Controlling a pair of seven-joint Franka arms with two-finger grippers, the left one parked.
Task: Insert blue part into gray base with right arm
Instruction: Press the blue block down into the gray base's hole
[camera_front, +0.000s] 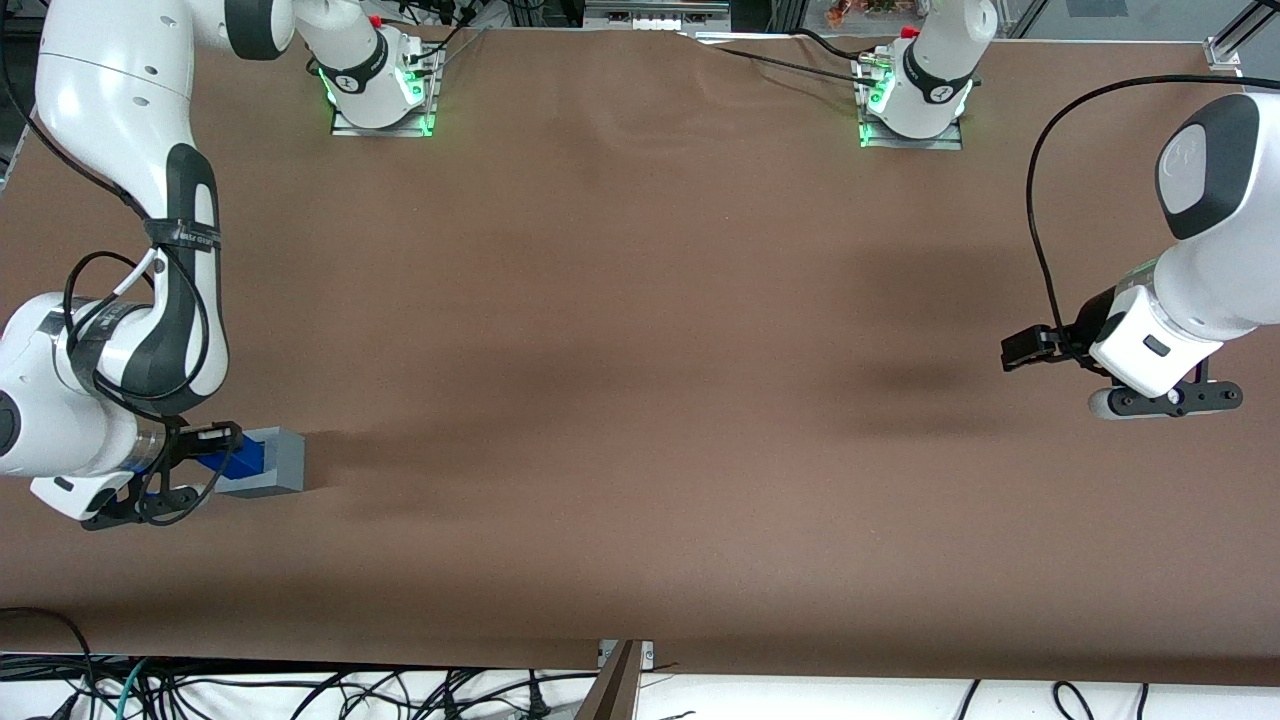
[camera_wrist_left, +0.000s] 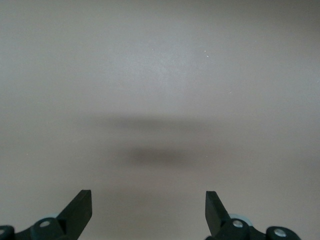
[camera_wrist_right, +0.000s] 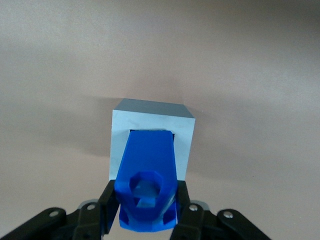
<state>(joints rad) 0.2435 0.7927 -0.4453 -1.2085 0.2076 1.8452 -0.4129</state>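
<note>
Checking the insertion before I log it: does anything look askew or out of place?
Nothing stands out. The gripper holds the blue part by its wide end, its narrow end squarely in the gray base's recess, at the working arm's end of the table.

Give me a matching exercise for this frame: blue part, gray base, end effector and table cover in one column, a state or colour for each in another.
Things:
1. blue part
2. gray base
3. end effector
4. table cover

States:
A. plain brown sheet
B. clamped on the blue piece
C. rests on the cover, square recess facing the working arm
D. narrow end entering the recess

Pairs: 1-D, 2-C, 3-B, 4-A
</note>
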